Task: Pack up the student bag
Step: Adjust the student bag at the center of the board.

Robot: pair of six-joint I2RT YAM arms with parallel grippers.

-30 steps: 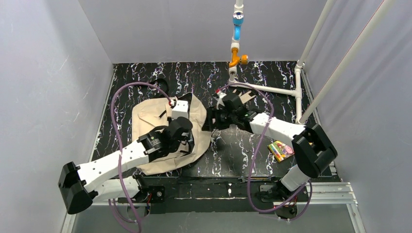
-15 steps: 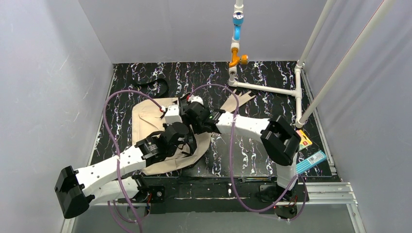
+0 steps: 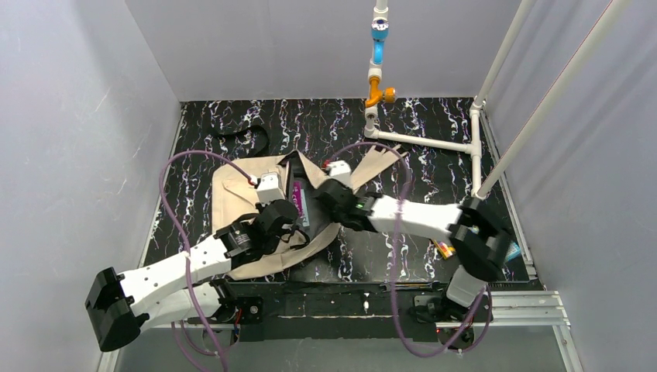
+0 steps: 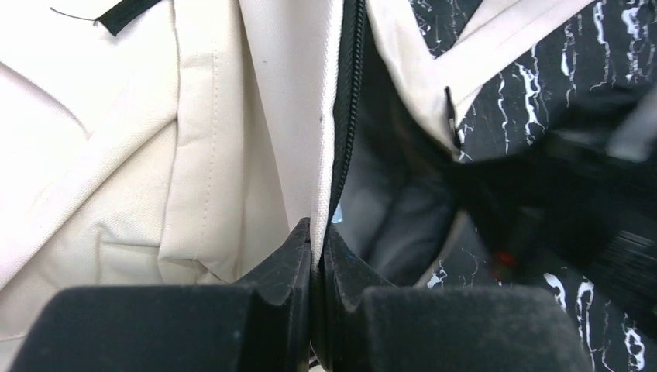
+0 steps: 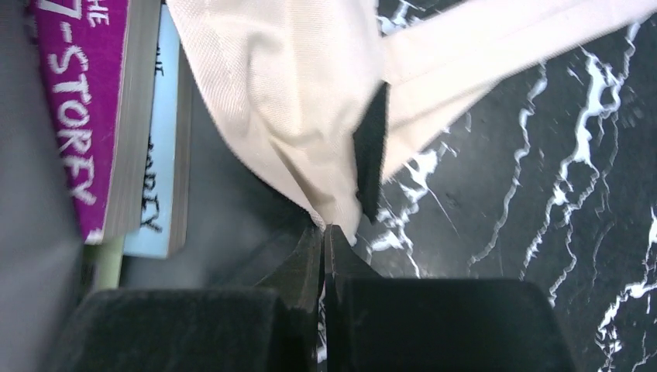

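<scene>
From above, the table is black with white and purple squiggles, and pale grey walls stand on three sides of it. A white pipe stand with an orange piece and a blue piece rises at the back. The student bag lies flat on the table, left of the pipe stand and nearer the arms. Its open mouth faces the pipe stand's side, and its straps reach out toward the pipe stand. The left arm lies over it, so I cannot tell which way its long side runs. The right arm reaches to the mouth from the pipe stand's side. In the left wrist view, the left claw is clenched on the bag's edge, right by the black zipper. In the right wrist view, the right claw pinches the bag's cloth rim. A purple book and a light blue book sit inside the mouth.
</scene>
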